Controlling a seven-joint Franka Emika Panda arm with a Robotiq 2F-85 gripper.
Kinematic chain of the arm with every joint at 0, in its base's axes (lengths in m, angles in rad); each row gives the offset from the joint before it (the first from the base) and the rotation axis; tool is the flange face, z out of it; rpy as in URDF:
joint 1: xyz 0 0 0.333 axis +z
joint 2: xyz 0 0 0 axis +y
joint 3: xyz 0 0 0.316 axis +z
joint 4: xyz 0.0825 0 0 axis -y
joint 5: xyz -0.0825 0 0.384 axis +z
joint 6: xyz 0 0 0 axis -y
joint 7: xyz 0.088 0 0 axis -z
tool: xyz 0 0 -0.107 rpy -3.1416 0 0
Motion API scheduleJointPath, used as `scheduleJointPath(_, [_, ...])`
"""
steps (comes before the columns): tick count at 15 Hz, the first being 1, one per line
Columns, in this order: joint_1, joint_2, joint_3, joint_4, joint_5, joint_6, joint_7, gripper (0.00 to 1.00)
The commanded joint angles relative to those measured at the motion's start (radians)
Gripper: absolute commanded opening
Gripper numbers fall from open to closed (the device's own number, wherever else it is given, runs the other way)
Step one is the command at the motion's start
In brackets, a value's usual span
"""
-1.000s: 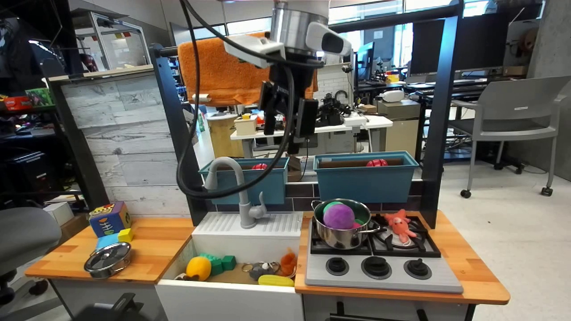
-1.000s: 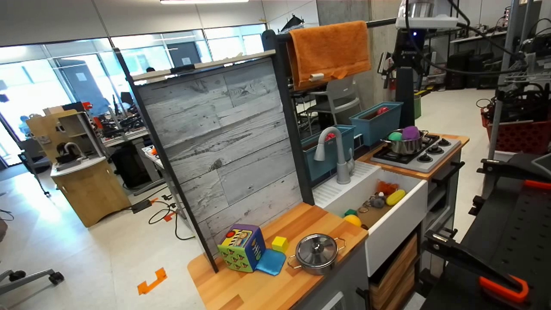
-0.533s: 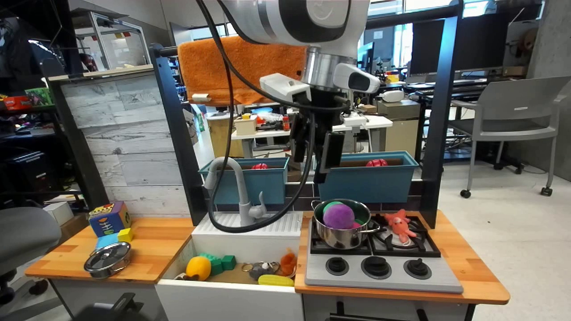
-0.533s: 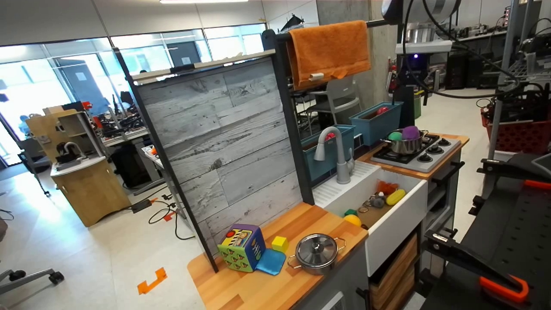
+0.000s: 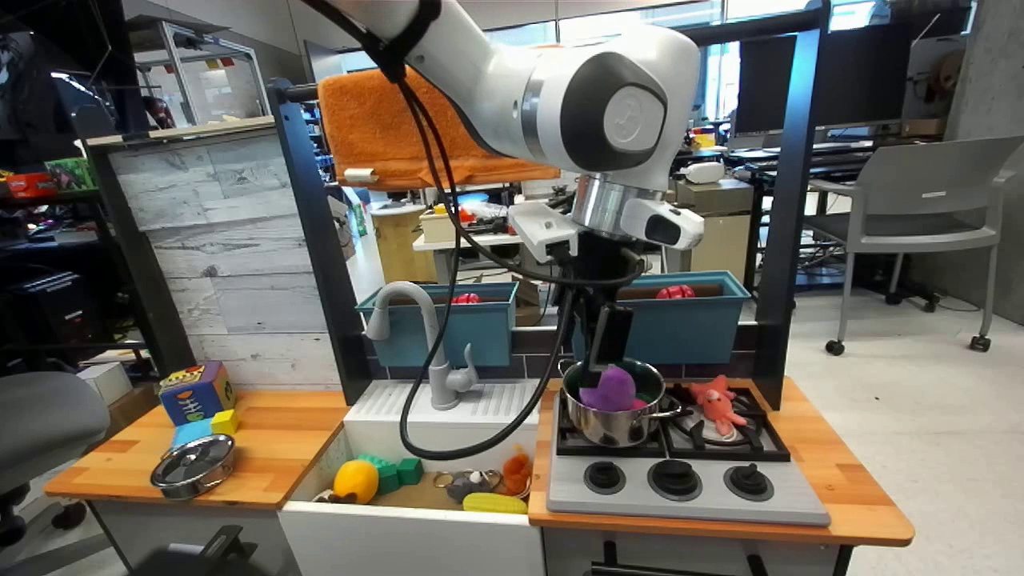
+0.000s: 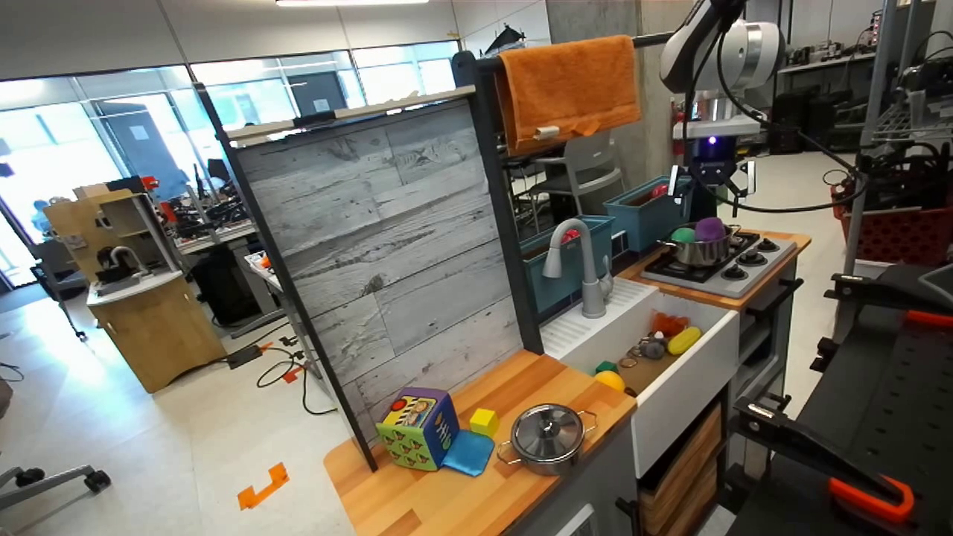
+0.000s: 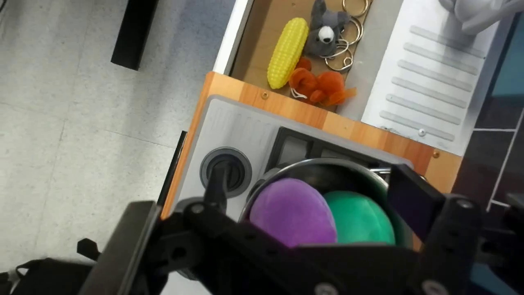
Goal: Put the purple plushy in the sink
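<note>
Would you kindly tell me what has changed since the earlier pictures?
The gripper has come down toward the steel pot and now hangs open above it. Nothing has been taken hold of or let go. The purple plushy stays in the pot, and the yellow corn toy stays in the sink.

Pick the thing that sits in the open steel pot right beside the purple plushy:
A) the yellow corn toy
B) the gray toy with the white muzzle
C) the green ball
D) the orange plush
C: in the wrist view the green ball sits next to the purple plushy inside the steel pot, while A, B and D lie in the sink.
</note>
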Motion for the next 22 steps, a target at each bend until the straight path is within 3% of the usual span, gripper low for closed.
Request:
scheduleJointPath(1, [-0.041, 0.154, -0.004, 0.24, 0.002, -0.073, 0.105, 1.0])
scheduleJointPath(6, [-0.063, 0.244, -0.038, 0.378, -0.016, -0.067, 0.221, 0.99])
scheduleJointPath(7, [-0.063, 0.256, -0.045, 0.396, -0.022, -0.072, 0.238, 0.74])
scheduleJointPath(9, [-0.064, 0.275, -0.05, 0.422, -0.023, -0.075, 0.257, 0.69])
scheduleJointPath(10, [-0.078, 0.258, -0.001, 0.395, -0.07, -0.06, 0.272, 0.62])
scheduleJointPath(13, [-0.082, 0.268, 0.019, 0.413, -0.104, -0.071, 0.299, 0.37])
scheduleJointPath(18, [-0.107, 0.258, 0.073, 0.437, -0.102, -0.106, 0.298, 0.05])
scheduleJointPath(22, [-0.155, 0.241, 0.147, 0.5, -0.079, -0.204, 0.248, 0.06])
